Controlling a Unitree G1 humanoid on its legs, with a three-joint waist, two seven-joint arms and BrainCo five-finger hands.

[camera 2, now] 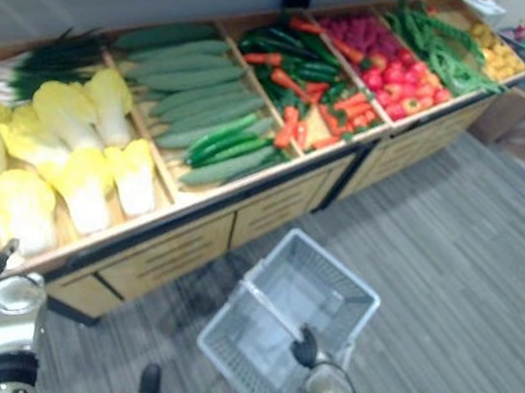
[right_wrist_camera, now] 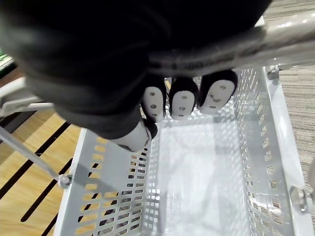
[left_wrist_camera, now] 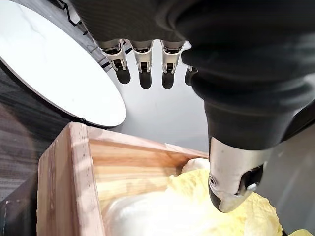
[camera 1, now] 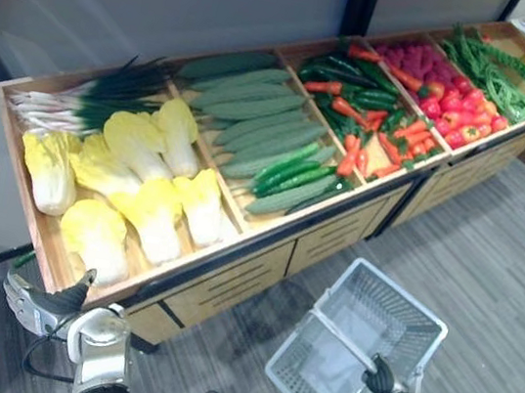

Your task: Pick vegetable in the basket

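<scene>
Left eye view: a long wooden stand (camera 1: 229, 286) split into compartments is seen, with grey floor (camera 1: 487, 280) in front of it.
Cabbages (camera 1: 135, 187): piled in the compartment at the stand's left end. Pale yellow crinkly leaves fade into white stalks.
Cabbage direction: all are laid flat, long axis running back to front. White stalk ends are turned toward the front edge, leafy ends toward the back.
Nearest cabbage (camera 1: 98, 236): parked in the front left corner, just past the left hand.
Neighbours: spring onions (camera 1: 90, 97) are laid behind the cabbages, with cucumbers (camera 1: 255, 116) and then chillies (camera 1: 374, 114) further right.
Left hand (camera 1: 29, 305): held low at the stand's front left corner. Its fingers (left_wrist_camera: 142, 64) are straight and apart from the thumb (left_wrist_camera: 231, 182), with nothing gripped.
Basket (camera 1: 404, 297): pale mesh plastic, hung over the floor in front of the stand, well apart from the cabbages.
Right hand (camera 1: 380, 377): its fingers (right_wrist_camera: 182, 101) are curled round the basket's handle (right_wrist_camera: 275, 37).
</scene>
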